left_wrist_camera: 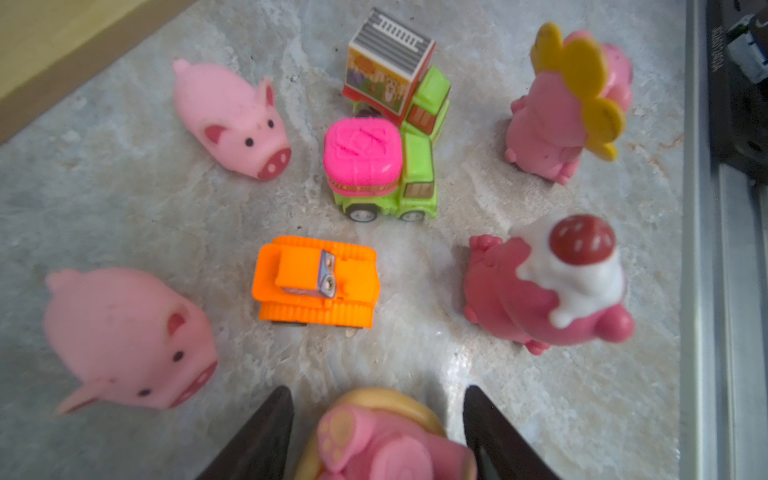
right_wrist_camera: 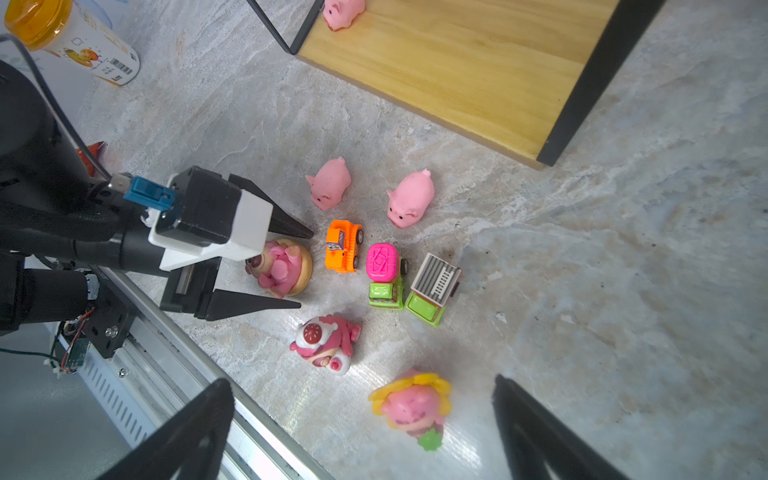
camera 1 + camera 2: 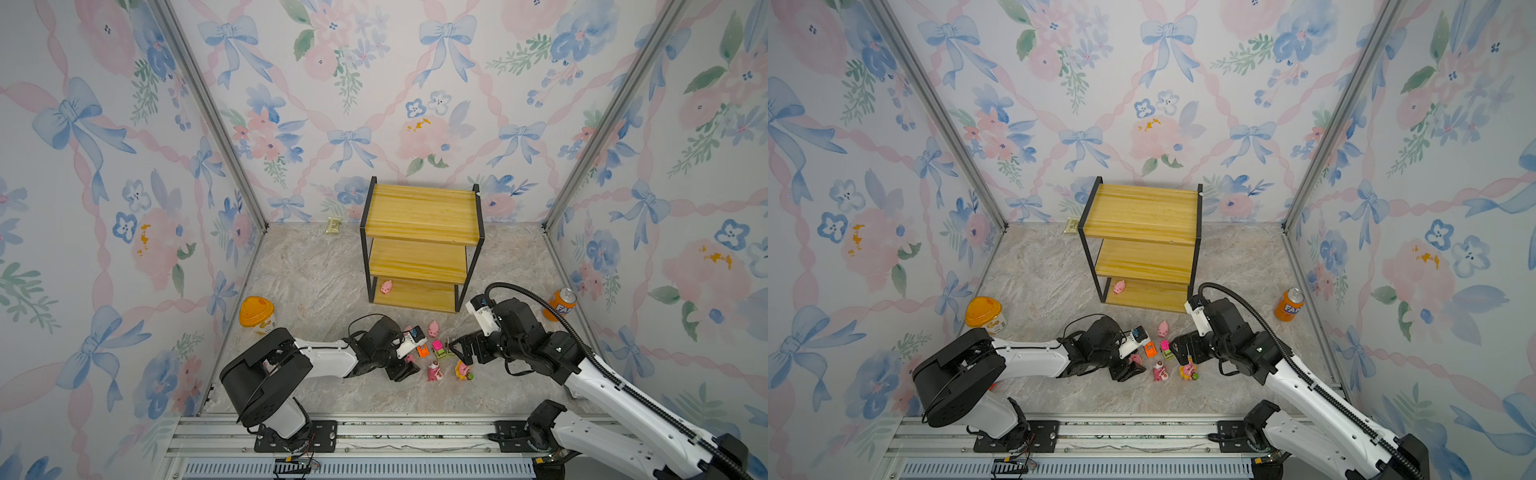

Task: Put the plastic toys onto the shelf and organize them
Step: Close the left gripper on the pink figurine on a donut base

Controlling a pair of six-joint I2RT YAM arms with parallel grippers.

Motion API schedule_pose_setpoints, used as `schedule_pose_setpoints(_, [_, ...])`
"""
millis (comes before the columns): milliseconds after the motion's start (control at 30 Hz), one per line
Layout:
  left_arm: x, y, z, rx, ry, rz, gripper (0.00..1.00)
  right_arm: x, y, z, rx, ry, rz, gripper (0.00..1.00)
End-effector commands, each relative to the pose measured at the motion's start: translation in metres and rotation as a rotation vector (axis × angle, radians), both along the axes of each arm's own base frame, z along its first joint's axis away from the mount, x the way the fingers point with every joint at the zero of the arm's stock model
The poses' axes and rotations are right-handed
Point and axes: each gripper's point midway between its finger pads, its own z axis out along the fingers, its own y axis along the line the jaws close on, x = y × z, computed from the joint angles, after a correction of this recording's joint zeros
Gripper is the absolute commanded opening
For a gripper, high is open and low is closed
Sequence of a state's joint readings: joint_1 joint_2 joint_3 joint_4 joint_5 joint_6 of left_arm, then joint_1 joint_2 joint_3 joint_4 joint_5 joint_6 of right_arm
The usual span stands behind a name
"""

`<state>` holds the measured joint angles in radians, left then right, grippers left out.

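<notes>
The left tool [image 2: 305,271], jaws half open and holding nothing, is straddling the ring-seated bear figurine [image 1: 374,449] lying on the desk [image 3: 316,270] squarely between its fingers [image 2: 249,305]; the shelf [image 3: 422,212] is standing well beyond, past the orange car [image 2: 343,245].

In the left wrist view the bear figurine [image 1: 374,440] between the fingers [image 1: 257,440] of the left claw [image 1: 376,390] is blurred and cut off by the picture's edge, as are both fingers. The nearest pig [image 1: 129,340] is out of focus; the shelf [image 1: 37,37] shows as one blurred corner. In both top views the wrist camera housing [image 3: 409,343] hides most of that bear figurine and of a second pig [image 3: 409,330]. The right claw [image 3: 459,354] covers part of the brown-green car [image 3: 451,341]. In the right wrist view the picture's edge crops the shelf pig [image 2: 343,12], the tub [image 2: 70,37] and the right claw's fingers [image 2: 187,436]. The small pale packet [image 3: 333,225] at the back of the table [image 3: 311,270] is too small to identify.
</notes>
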<state>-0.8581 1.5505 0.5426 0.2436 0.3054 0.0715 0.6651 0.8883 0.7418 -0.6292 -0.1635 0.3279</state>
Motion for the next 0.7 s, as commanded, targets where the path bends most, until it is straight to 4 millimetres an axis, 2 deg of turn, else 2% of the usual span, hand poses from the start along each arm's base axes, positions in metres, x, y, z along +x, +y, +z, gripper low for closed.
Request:
schedule_pose_setpoints(0, [-0.007,0.000,-0.007,0.017,0.030,-0.018,0.64,-0.004,-0.003,-0.003,-0.025,-0.002,0.011,0.99])
schedule_pose_setpoints(667, [-0.011,0.009,-0.021,0.094,0.041,-0.007,0.60,-0.003,-0.001,-0.005,-0.029,0.006,0.018,0.99])
